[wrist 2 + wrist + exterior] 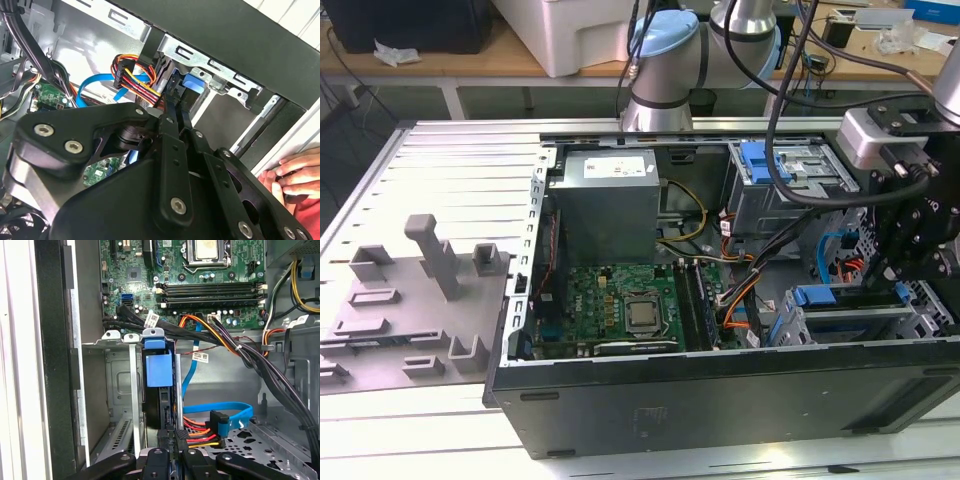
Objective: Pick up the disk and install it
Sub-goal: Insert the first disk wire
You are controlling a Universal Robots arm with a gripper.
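While the gripper [905, 262] hangs inside the open computer case [720, 400] at the exterior view's right, its black fingers [172, 440] stand close together with a thin dark edge between them, and that edge seems to belong to the disk [159, 390]; whether they truly clamp it I cannot tell. In the first wrist view the disk stands on edge straight ahead of the fingertips, inside a narrow slot of the silver drive cage [117, 390], with its blue bracket [158, 369] uppermost and a blue tab over the cage rim. Its long axis runs down into the cage, along the line of the fingers, and its thin edge faces the camera; how deep it sits cannot be seen. Upright metal cage walls stand just beside it on either flank, so sideways room is tight. Beyond the cage lie a blue data cable [220, 412] and a bundle of red, orange and yellow power wires [200, 432], close to the fingers. The black case wall [225, 45] runs near the cage on the far flank. In the second wrist view a person's hands are held together beyond the case. Farther off lies the green motherboard [620, 305].
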